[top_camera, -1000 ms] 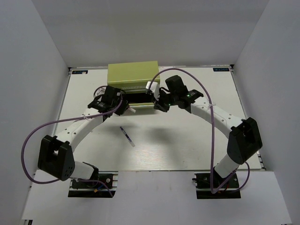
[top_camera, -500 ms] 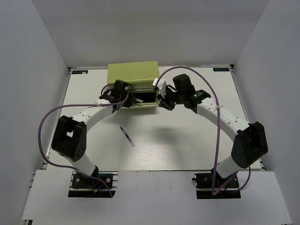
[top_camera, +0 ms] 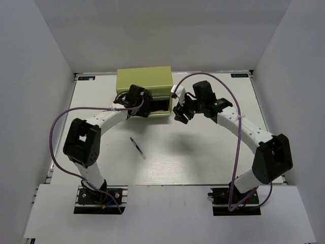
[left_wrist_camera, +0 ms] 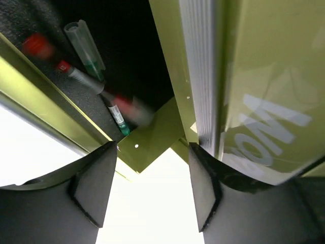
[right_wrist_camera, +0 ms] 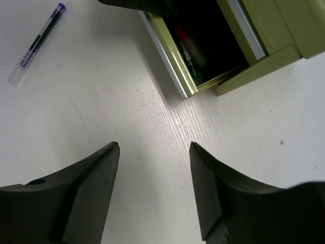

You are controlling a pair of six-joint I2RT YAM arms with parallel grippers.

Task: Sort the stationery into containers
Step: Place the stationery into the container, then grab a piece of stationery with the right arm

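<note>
Left pincer (left_wrist_camera: 152, 188) and right pincer (right_wrist_camera: 155, 188) gape empty beside the olive chest (top_camera: 143, 80) at twelve o'clock. Pens (left_wrist_camera: 81, 80) lie in its open drawer (right_wrist_camera: 170, 63); one loose pen (top_camera: 137, 147) lies on the worktop (top_camera: 203, 152) toward six, not yet sorted.

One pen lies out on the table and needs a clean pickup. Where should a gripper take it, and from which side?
Probably mid-barrel on the pen, straight down from above, fingers across its thin width. It lies flat and slanted on the table with nothing beside it, so turn the wrist to match.
</note>
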